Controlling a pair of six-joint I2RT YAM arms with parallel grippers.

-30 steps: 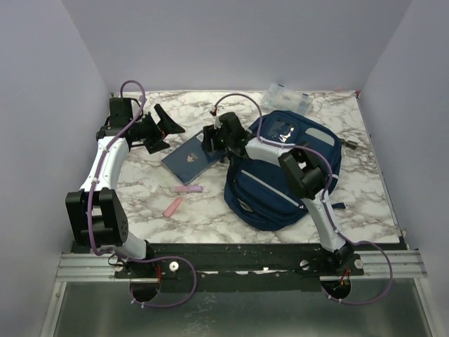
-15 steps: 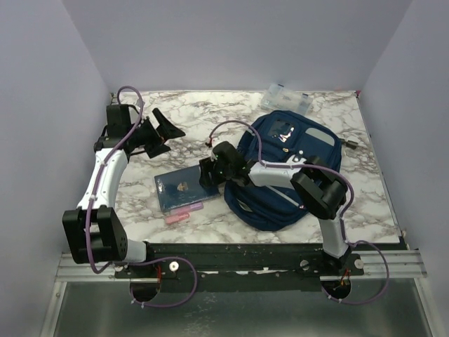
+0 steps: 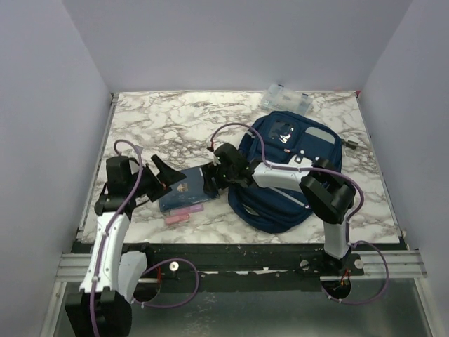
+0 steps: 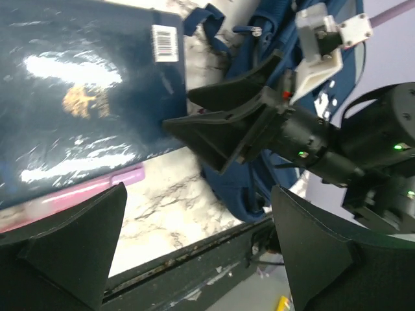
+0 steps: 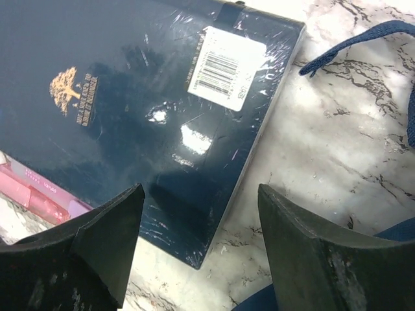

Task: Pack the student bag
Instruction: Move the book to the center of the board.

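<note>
White right arm (image 3: 277, 175) stretched left, jaws apart over book (image 3: 181, 191)

The navy book (image 5: 130, 116) bears a barcode sticker (image 5: 225, 68) and gold tree emblem (image 5: 71, 87), lettering illegible.

Large navy blue student bag (image 3: 270, 210) with grey stripes, lying flat with its front face up, on the right half of the marble table (image 3: 161, 119), pale rectangular patch toward the far end, rounded lower end near the table's front edge
</note>
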